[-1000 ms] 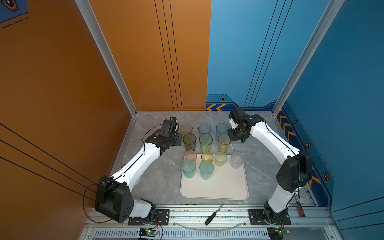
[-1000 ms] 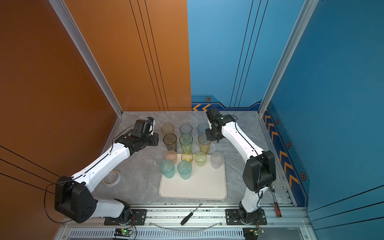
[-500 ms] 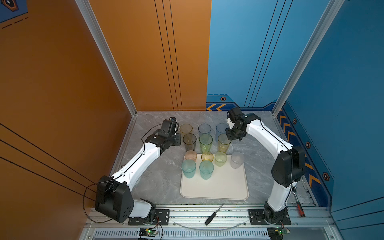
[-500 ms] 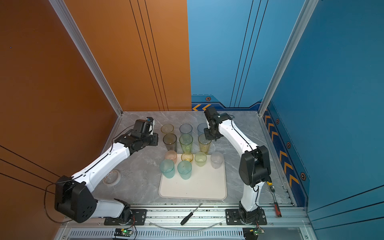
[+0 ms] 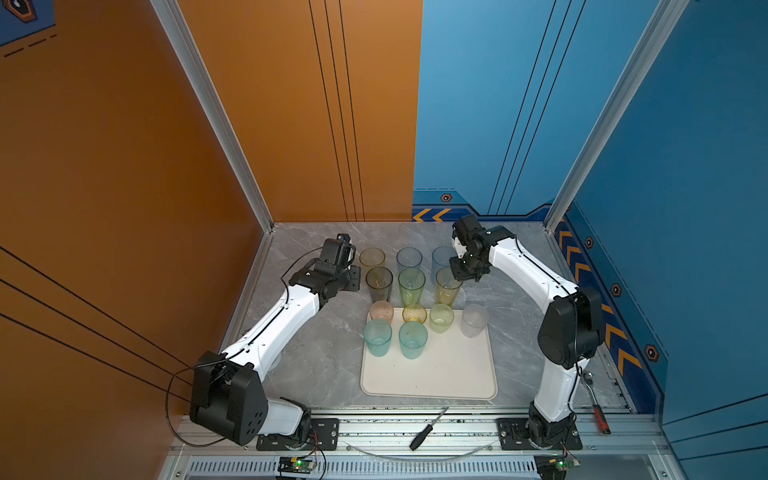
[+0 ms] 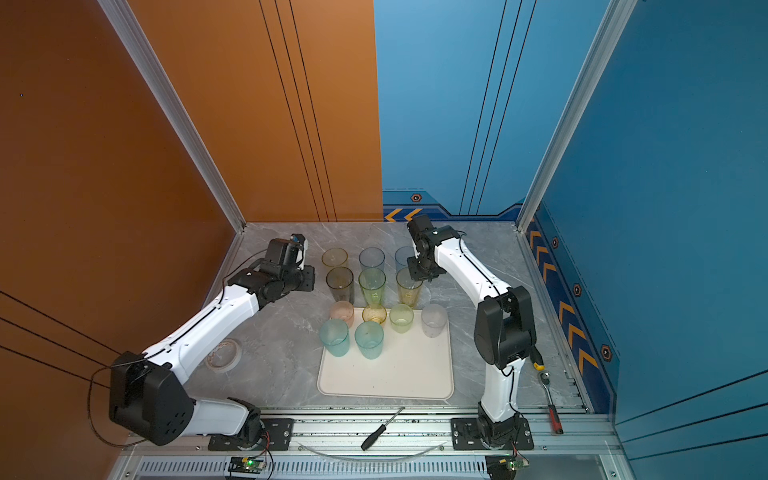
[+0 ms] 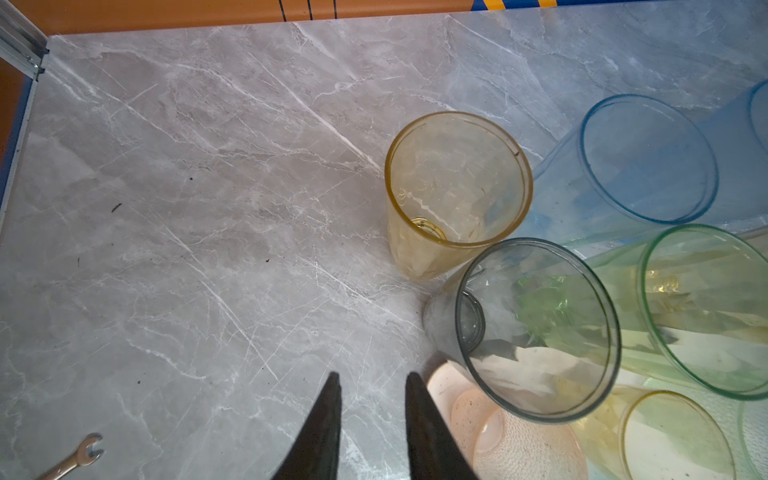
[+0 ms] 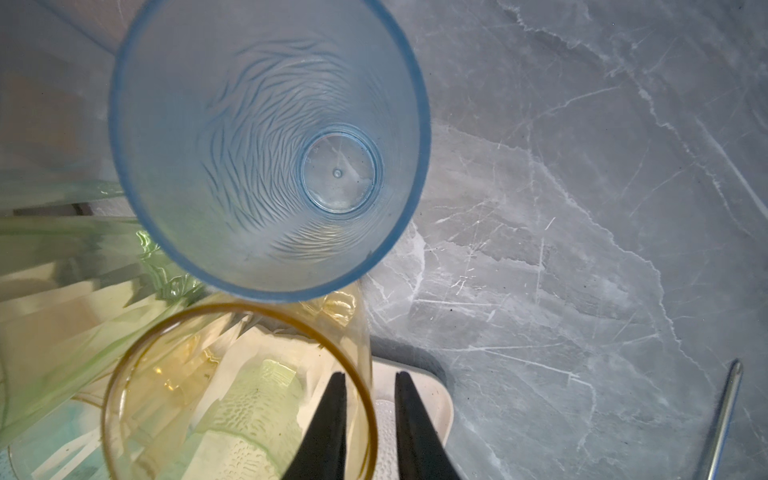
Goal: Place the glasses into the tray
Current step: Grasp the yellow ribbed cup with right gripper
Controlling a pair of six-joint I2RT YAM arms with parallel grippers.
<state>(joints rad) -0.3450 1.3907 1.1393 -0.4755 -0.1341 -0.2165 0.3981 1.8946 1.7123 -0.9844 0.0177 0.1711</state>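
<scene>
six tall glasses stand in two rows on the table just beyond the tray. six shorter glasses already stand on the tray's far end, the pink one right at its corner.

my right gripper is at the tall yellow glass, the end one of the nearer row. in the right wrist view one finger hangs inside the rim and one outside. they are narrowly apart, with a sliver of gap on each side of the wall, so i judge it not pinched yet. my left gripper holds nothing, its jaws a little apart over bare table beside the smoke grey glass.

these look to me like thin, light tumblers, textured and tapered toward the foot. a squeeze round the body would likely slide up the taper, so the rim wall is where i take hold. i would do it gently, since a thin wall may flex. tall on a small foot, it should tip easily. the blue glass stands just behind it and the green glass just beside, so i would lift straight up before carrying.

against a second ago, my right arm has swung in, its elbow nearer the tray and the gripper closer over the yellow rim. my left arm and all the glasses sit as they did.
</scene>
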